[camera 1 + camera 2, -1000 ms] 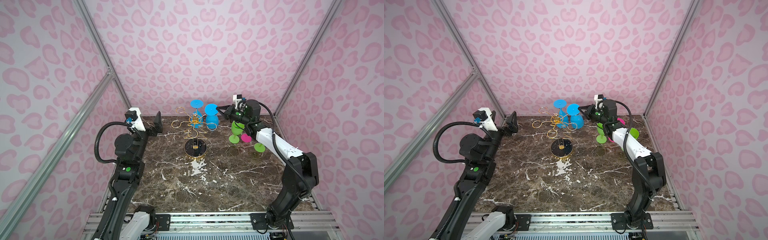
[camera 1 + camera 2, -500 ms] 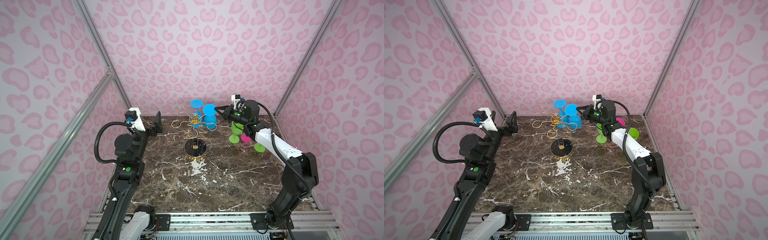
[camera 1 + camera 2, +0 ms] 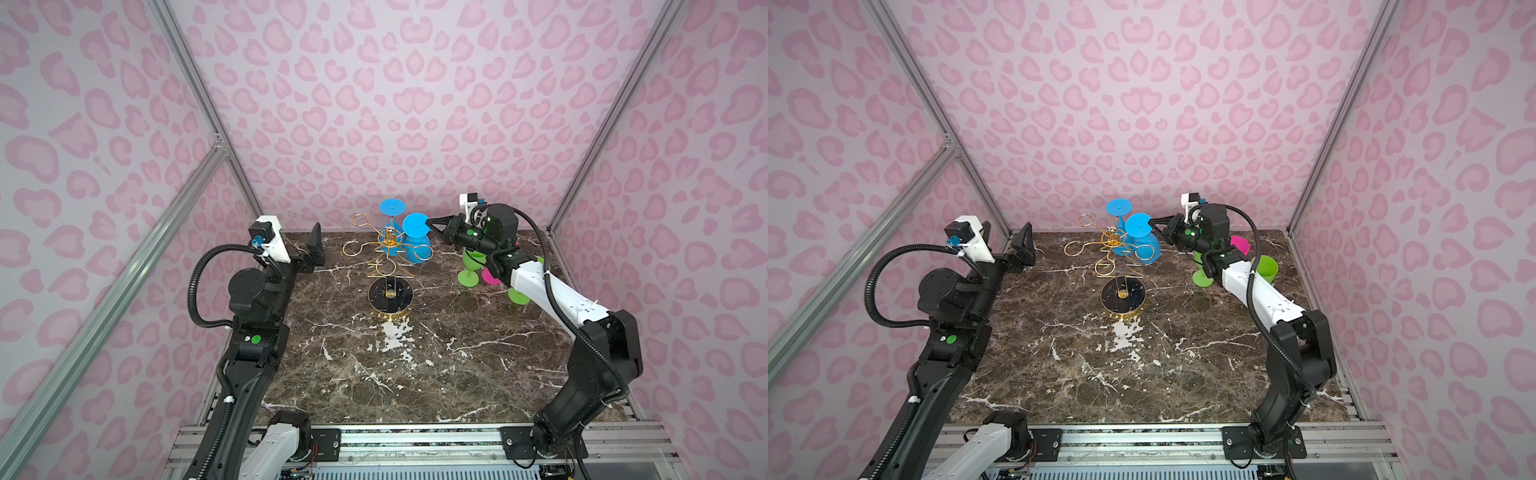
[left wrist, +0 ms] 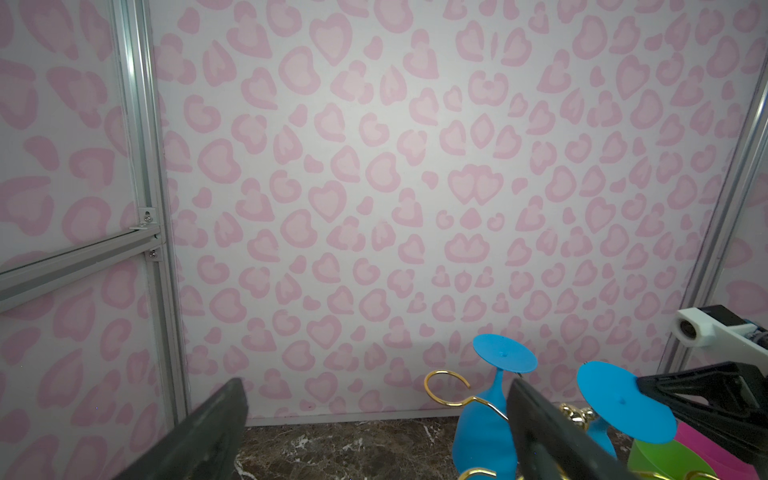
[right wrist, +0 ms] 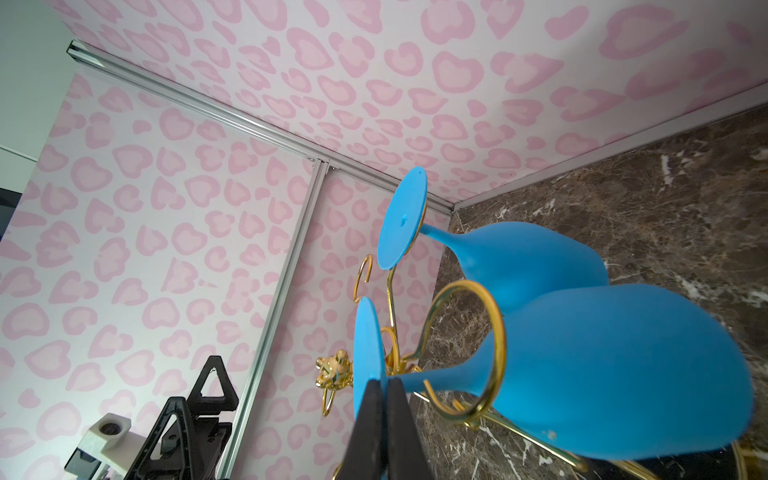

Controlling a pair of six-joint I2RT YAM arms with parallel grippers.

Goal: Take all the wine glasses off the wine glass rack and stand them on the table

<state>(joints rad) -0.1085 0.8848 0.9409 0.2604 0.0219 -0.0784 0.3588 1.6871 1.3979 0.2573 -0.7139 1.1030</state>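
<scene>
The wine glass rack is a gold wire stand on a round black base at the back middle of the table. Two blue wine glasses hang upside down in its loops. The nearer wine glass has its stem through a gold loop. My right gripper is shut on the rim of its round foot. The farther blue glass hangs behind it. My left gripper stands open and empty, left of the rack.
Two green glasses and a pink one stand on the marble table under my right arm, at the back right. Pink patterned walls with metal posts close in the back and both sides.
My right gripper has shifted a little left toward the rack's post, with the blue foot still in its jaws. The left arm has not moved.
</scene>
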